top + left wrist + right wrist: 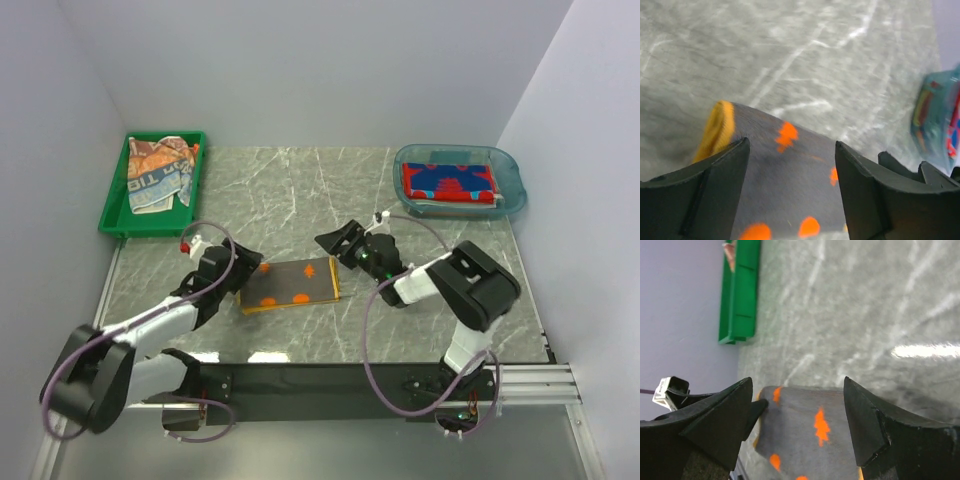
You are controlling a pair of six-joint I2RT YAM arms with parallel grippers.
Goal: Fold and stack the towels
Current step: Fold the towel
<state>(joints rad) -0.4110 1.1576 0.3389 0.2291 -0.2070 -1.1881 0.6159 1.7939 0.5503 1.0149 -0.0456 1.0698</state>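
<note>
The grey towel [292,285] lies flat between the two claws. The left claw [791,147] has its jaws wide apart, with the towel's yellow-edged end showing in the gap between them. The right claw [797,385] is likewise spread open, the towel's other end just beyond its tips

A grey-green marble-patterned tabletop [290,190] lies inside a pale, plain-walled enclosure [300,70]. A green rectangular plastic tray [145,227] sits at the far left corner (close by the left wall). A clear blue oval plastic tub [512,172] sits at the far right corner, well apart from it.
</note>
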